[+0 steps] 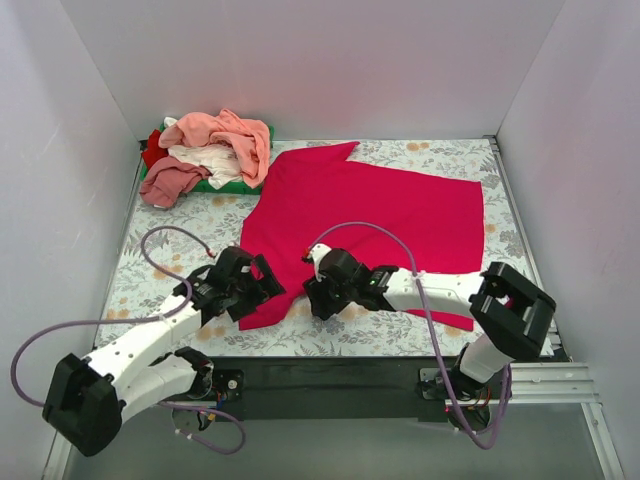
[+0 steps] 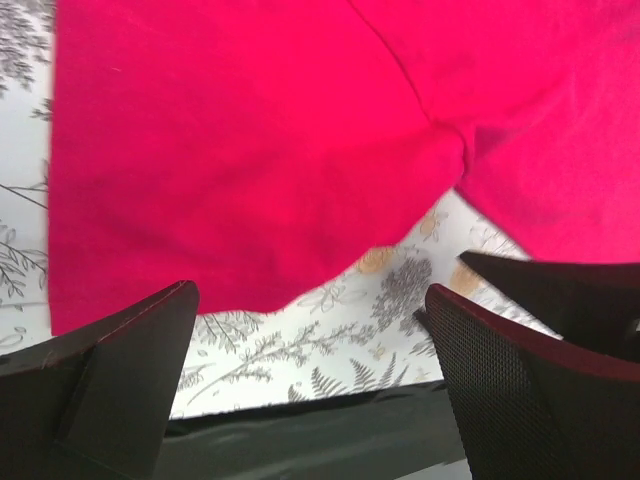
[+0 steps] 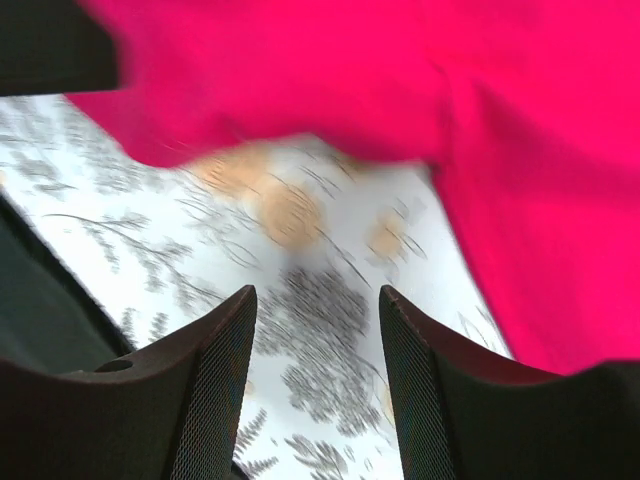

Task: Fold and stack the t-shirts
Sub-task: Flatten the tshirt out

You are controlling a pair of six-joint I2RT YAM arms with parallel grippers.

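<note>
The crimson t-shirt (image 1: 380, 205) lay spread across the floral worktop (image 1: 450, 155). The left gripper (image 2: 308, 300) and right gripper (image 3: 317, 300) hovered at its near edge, jaws of both parted and empty. Other t-shirts (image 1: 215, 150) sat heaped on a green tray (image 1: 222, 186), rear left.

Left gripper (image 1: 266, 283) and right gripper (image 1: 313, 296) hovering low, jaws standing apart, gripping nothing; both arms stretching forward, wrists angling toward each other
</note>
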